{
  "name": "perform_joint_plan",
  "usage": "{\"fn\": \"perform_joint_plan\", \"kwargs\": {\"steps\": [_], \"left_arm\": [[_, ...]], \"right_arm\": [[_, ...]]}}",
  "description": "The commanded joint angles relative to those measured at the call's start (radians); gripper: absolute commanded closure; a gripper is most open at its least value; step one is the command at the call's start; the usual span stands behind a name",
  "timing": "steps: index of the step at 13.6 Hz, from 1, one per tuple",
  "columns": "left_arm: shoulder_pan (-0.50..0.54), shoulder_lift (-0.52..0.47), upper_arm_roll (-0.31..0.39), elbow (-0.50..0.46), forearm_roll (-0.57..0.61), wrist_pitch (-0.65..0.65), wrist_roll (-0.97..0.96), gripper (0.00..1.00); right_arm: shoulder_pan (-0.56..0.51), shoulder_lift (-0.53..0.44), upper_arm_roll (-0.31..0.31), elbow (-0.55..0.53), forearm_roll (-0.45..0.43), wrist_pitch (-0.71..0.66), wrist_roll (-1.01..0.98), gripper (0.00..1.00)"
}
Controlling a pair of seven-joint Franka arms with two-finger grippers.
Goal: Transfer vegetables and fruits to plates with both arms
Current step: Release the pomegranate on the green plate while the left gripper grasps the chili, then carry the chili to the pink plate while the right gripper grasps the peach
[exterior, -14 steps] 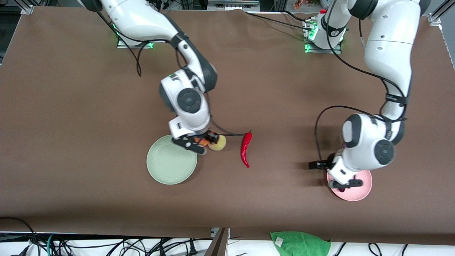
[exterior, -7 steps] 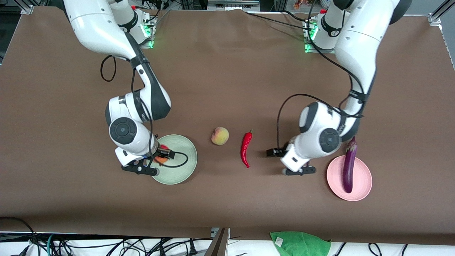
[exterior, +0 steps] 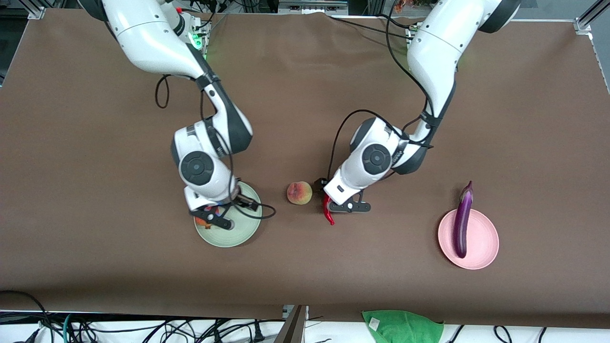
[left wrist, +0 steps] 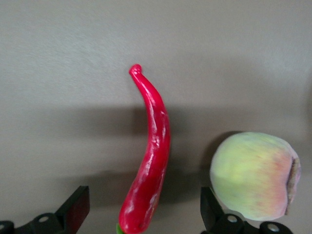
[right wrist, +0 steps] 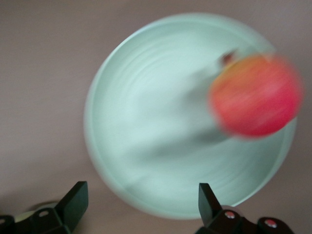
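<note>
The red chili pepper (exterior: 329, 217) lies on the brown table beside the peach (exterior: 299, 193). My left gripper (exterior: 335, 206) hangs low over the chili, open and empty; in the left wrist view the chili (left wrist: 151, 161) runs between the open fingers (left wrist: 74, 208), with the peach (left wrist: 253, 175) just outside one finger. My right gripper (exterior: 214, 218) is open and empty over the mint green plate (exterior: 244, 229). The red pomegranate (right wrist: 256, 95) rests on that plate (right wrist: 161, 122), mostly hidden by the gripper in the front view. The purple eggplant (exterior: 462, 219) lies on the pink plate (exterior: 485, 244).
A green cloth (exterior: 402, 326) lies at the table's edge nearest the front camera. Cables loop from both wrists close to the table. Open brown tabletop lies between the chili and the pink plate.
The left gripper left the eggplant on the pink plate and moved over the chili. The right gripper carried the pomegranate to the green plate and let go of it. The peach shifted slightly.
</note>
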Motion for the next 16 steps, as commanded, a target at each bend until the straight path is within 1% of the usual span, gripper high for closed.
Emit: {"fn": "perform_joint_plan", "kwargs": {"steps": [1,3,4,6,7,8,9,11,12,14,16], "left_arm": [[-0.027,0.018,0.006,-0.008,0.073,0.024,-0.014,0.00],[-0.048,0.035,0.006,-0.009,0.125,0.034,-0.059,0.00],[-0.056,0.043,0.006,-0.018,0.147,0.059,-0.095,0.04],[-0.056,0.044,0.005,-0.043,0.179,0.093,-0.106,0.47],[-0.056,0.043,0.005,-0.046,0.181,0.093,-0.104,0.66],[-0.053,0.041,0.005,-0.046,0.187,0.093,-0.098,0.91],[-0.042,0.035,0.005,-0.046,0.187,0.087,-0.092,1.00],[-0.009,0.015,0.005,-0.046,0.187,0.079,-0.063,1.00],[0.023,0.000,0.005,-0.046,0.185,0.070,0.016,1.00],[0.099,-0.043,0.006,-0.037,0.172,-0.032,0.176,1.00],[0.180,-0.089,0.008,-0.032,0.170,-0.103,0.320,1.00]], "right_arm": [[0.048,0.026,0.011,-0.002,0.032,0.100,0.188,0.00],[0.066,0.051,0.014,-0.001,0.034,0.190,0.284,0.00],[0.082,0.064,0.016,-0.001,0.034,0.228,0.333,0.00],[0.092,0.090,0.020,0.014,0.035,0.324,0.420,0.00],[0.094,0.104,0.022,0.030,0.043,0.342,0.451,0.00],[0.097,0.118,0.031,0.053,0.054,0.344,0.463,0.00],[0.097,0.126,0.034,0.063,0.066,0.348,0.480,0.00],[0.100,0.130,0.055,0.065,0.087,0.361,0.532,0.00],[0.109,0.140,0.063,0.065,0.092,0.373,0.570,0.00],[0.115,0.158,0.065,0.064,0.095,0.399,0.643,0.00],[0.143,0.178,0.068,0.053,0.107,0.399,0.678,0.00]]}}
